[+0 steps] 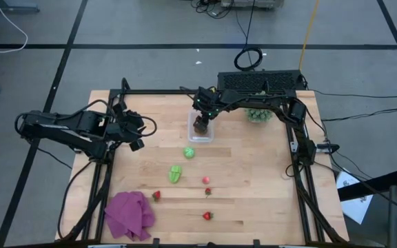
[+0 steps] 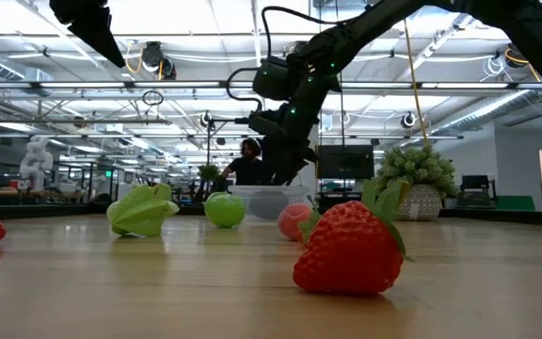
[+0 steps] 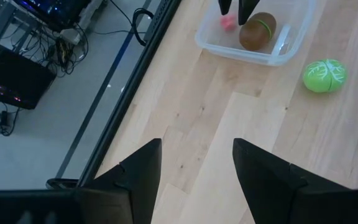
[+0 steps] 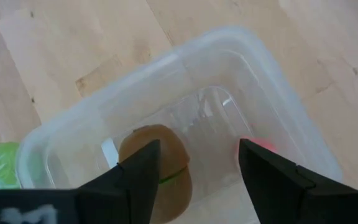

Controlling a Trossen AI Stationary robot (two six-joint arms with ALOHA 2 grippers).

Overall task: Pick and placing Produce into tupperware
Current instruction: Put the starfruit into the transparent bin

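The clear tupperware [image 1: 200,131] stands at the table's far middle. In it lie the brown kiwi piece [image 4: 157,163] and a small pink piece [image 4: 263,145]. My right gripper [image 4: 197,146] hangs open just above the tupperware, its fingers pointing down over the kiwi [image 1: 200,126]. On the bare wood nearer me lie a round light green piece [image 1: 189,152], a second green piece [image 1: 175,173], a pink piece [image 1: 205,180] and three red strawberries [image 1: 156,195] [image 1: 208,192] [image 1: 207,215]. My left gripper [image 3: 197,143] waits open over the table's left side.
A spiky pale-green plant [image 1: 258,114] stands to the right of the tupperware at the far edge. A purple cloth [image 1: 129,215] lies crumpled at the near left corner. A dark frame rail [image 1: 293,148] runs along the table's right side.
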